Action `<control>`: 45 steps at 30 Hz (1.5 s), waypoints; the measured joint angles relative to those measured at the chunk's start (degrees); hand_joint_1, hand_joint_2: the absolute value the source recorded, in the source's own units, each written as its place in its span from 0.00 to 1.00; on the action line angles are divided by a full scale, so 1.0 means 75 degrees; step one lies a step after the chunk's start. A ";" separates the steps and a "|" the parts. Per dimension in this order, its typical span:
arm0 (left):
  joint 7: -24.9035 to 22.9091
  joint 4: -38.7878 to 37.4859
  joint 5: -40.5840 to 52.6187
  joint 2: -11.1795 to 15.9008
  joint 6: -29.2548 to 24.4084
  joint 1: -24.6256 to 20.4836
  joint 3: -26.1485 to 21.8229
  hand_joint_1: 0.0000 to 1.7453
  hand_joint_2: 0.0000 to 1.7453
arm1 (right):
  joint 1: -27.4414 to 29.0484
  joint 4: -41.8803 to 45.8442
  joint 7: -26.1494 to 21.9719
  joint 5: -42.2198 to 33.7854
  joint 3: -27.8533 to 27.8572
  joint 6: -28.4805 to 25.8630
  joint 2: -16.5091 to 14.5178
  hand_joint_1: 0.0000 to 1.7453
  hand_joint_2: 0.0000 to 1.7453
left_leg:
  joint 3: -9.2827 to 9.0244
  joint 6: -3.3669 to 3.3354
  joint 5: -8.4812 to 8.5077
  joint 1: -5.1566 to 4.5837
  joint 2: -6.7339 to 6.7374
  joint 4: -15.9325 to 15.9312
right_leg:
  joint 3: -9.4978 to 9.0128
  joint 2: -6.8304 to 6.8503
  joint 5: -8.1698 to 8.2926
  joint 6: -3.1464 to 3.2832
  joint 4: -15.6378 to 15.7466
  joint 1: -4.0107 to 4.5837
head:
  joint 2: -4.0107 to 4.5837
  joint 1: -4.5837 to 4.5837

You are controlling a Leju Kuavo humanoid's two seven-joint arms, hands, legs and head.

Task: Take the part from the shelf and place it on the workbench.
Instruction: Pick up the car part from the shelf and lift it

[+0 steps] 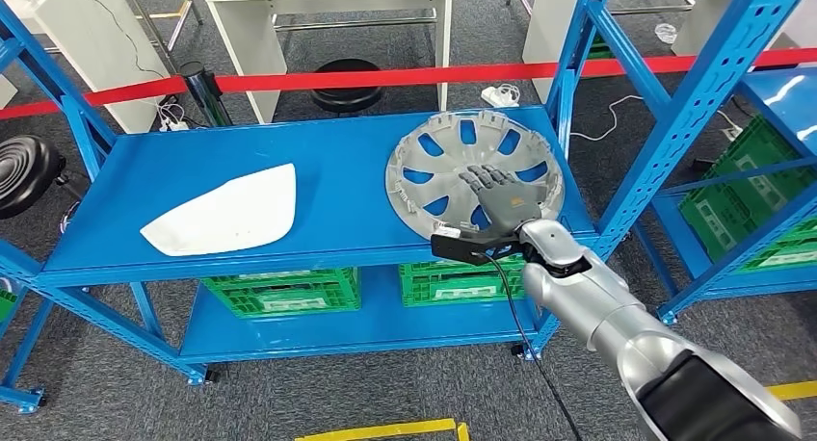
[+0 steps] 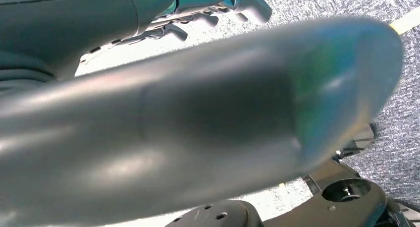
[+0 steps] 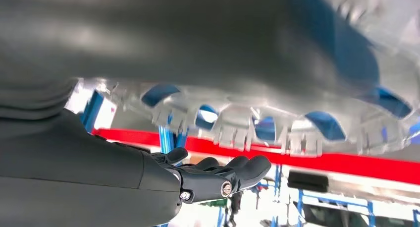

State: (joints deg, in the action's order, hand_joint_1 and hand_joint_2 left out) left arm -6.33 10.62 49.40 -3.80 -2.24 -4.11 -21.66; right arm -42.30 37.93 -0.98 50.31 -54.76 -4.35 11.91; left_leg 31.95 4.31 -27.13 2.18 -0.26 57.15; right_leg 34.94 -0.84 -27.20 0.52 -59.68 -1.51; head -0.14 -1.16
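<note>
While a white panel [image 1: 229, 213] lies on the blue shelf [image 1: 328, 167] well left of the fingers, the silver wheel cover [image 1: 462, 162] sits directly under the right hand [image 1: 501, 198], whose fingers [image 1: 485, 179] lie spread flat, apparently gripping nothing. Left hand [image 2: 198, 11]: blurred, grip cannot be told.

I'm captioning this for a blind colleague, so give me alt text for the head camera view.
The right robot hand lies flat, fingers spread, on a silver wheel cover at the right end of a blue shelf. A white curved panel lies at the shelf's left, with green crates on the level below and a red barrier tape behind.
</note>
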 joint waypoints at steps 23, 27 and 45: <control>0.0072 -0.0001 0.0260 0.0000 -0.0169 0.0004 -0.0006 0.00 0.00 | 0.0738 -0.0770 0.0199 -0.0659 0.0777 0.0560 -0.0445 0.00 1.00 | -0.0184 -0.0137 -0.0091 -0.0008 -0.0001 0.0025 | -0.0296 0.0007 -0.0024 -0.0128 0.0166 0.0002 | 0.0000 -0.0001; 0.0076 0.0000 0.0330 0.0000 -0.0178 -0.0003 -0.0006 0.00 0.00 | 0.0761 -0.0837 0.0200 -0.0719 0.0800 0.0722 -0.0444 0.00 1.00 | -0.0232 -0.0159 -0.0107 -0.0008 0.0000 0.0025 | -0.0354 0.0005 -0.0030 -0.0138 0.0197 0.0004 | 0.0000 -0.0002; 0.0103 0.0000 0.0452 -0.0010 -0.0203 -0.0069 -0.0006 0.00 0.00 | 0.0905 -0.0836 0.0224 -0.0914 0.0948 0.0915 -0.0439 1.00 1.00 | -0.0367 -0.0206 -0.0175 -0.0005 0.0000 0.0025 | -0.0527 0.0001 -0.0067 -0.0191 0.0268 0.0011 | 0.0000 -0.0002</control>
State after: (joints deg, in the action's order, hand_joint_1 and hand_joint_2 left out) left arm -5.56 10.62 52.78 -3.88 -3.76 -4.62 -21.70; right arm -35.52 31.67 0.70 43.46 -47.65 2.51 8.61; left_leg 29.20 2.76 -28.44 2.14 -0.26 57.34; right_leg 30.99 -0.84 -27.70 -0.91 -57.66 -1.43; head -0.14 -1.18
